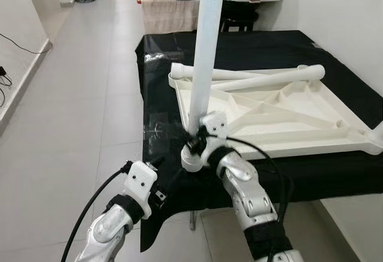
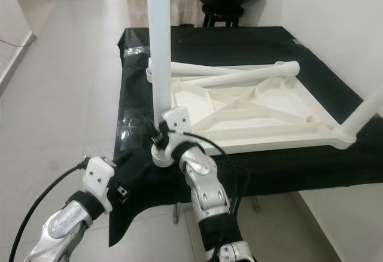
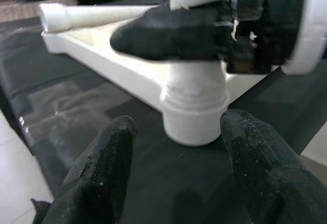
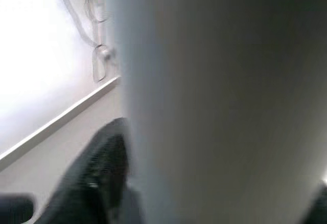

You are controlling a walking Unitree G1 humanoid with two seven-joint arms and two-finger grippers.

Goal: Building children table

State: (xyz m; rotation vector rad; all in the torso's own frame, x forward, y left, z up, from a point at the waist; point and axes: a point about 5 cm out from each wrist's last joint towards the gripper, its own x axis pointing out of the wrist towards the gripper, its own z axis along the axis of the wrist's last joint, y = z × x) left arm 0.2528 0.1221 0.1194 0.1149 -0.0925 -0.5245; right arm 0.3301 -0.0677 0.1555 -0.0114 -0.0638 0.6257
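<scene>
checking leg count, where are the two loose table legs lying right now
In the left eye view, both loose legs lie on the upturned white tabletop, along its far edge, beyond the upright leg the right claw grips.

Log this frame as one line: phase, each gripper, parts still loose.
phase: fitting leg into corner socket | right gripper: shut on leg | left gripper: open, by socket | loose: two legs on tabletop

I see pale tile floor [image 1: 90,94], white walls [image 1: 335,11], a cable [image 1: 18,45] by the left baseboard, black stool [image 2: 222,12] at back.
</scene>
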